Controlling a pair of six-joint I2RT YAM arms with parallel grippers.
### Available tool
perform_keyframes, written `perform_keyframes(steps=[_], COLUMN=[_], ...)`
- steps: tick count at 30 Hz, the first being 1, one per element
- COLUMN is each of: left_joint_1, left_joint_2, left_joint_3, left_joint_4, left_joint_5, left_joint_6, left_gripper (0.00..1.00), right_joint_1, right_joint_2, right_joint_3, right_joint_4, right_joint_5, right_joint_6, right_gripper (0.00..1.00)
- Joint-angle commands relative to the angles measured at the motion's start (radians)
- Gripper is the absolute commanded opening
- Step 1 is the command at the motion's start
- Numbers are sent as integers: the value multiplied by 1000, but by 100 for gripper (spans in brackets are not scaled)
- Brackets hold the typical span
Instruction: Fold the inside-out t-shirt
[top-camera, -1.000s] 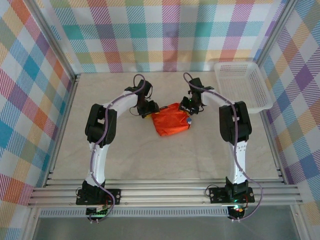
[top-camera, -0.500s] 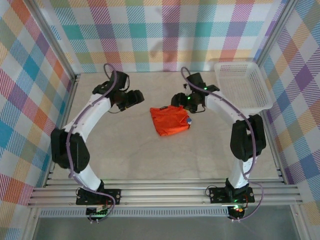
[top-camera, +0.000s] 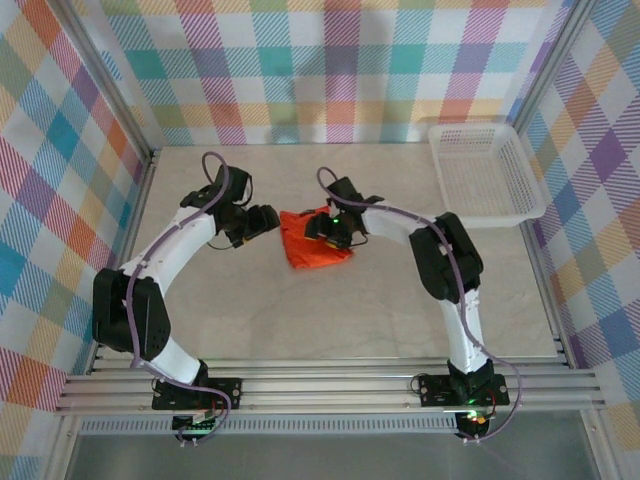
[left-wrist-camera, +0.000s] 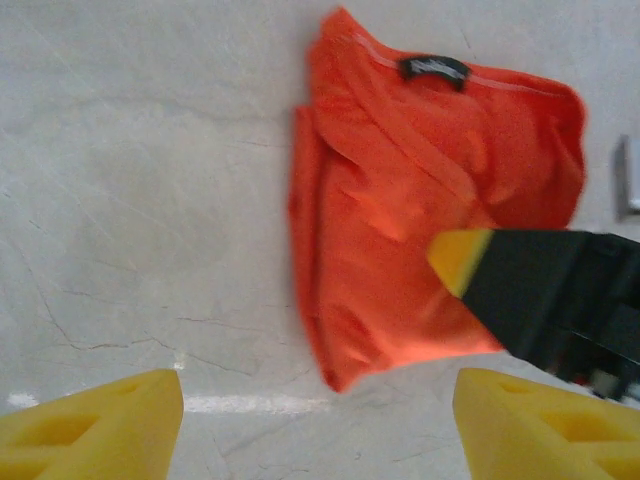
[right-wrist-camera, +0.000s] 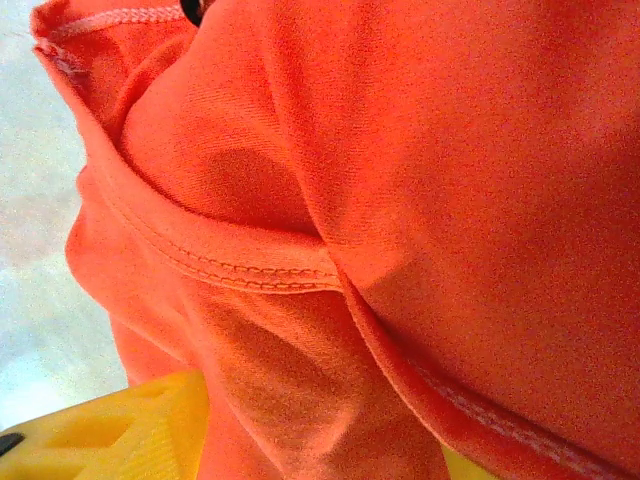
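- Jaws first: the left jaws are wide open and hold nothing. Their two yellow fingertips (left-wrist-camera: 100, 415) sit in the bottom corners of the left wrist view, with bare worktop (left-wrist-camera: 150, 200) ahead of them.
- The right jaws are down on the inside-out t-shirt (top-camera: 305, 252). In the right wrist view, orange cloth bulges up beside a yellow fingertip (right-wrist-camera: 110, 430) at the bottom edge. I cannot tell if they pinch the cloth or just rest on it.
- The shirt lies in a small bunched bundle near the middle of the top view, a bit toward the back. Its dark label (left-wrist-camera: 433, 68) is at the top of the left wrist view.
- What could go wrong: the cloth looks thin. If the right jaws pull on just one layer, I think the bundle could fall open or drag across the worktop. If they grab too many layers, the fold may come out lumpy.
- The left jaws are just beside the shirt's left edge and the right jaws are on it. They could bump if both go for the same spot.
- The left arm (top-camera: 175, 245) curves up the left side and bends in toward the shirt. The right arm (top-camera: 445, 262) bends at its elbow right of the middle and reaches left, low over the cloth.
- A white basket (top-camera: 480, 170) sits in the upper right, well apart.
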Motion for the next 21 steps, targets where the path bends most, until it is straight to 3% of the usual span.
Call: perform_keyframes(steps=[1, 4, 9, 12, 15, 18, 21], left_joint_1=[26, 48, 65, 67, 67, 68, 65], left_joint_2=[-52, -87, -161, -181, -197, -228, -263], left_joint_3=[-15, -45, -128, -150, -150, -151, -150], left_joint_4=[27, 31, 75, 83, 67, 66, 76], left_joint_5=[13, 11, 15, 27, 16, -20, -101], left_joint_6=[-22, -49, -87, -80, -52, -24, -26], left_gripper=[72, 72, 73, 75, 75, 77, 100], right_joint_1=[52, 73, 91, 92, 87, 77, 58], right_joint_2=[149, 295, 644, 802, 786, 680, 558], right_joint_3=[70, 309, 925, 1205, 1194, 1078, 1003], right_joint_4=[98, 71, -110, -128, -49, 49, 60], right_joint_5=[85, 141, 184, 190, 170, 99, 5], right_joint_6=[257, 339, 418, 456, 433, 339, 227], right_gripper=[60, 60, 56, 55, 55, 65, 85])
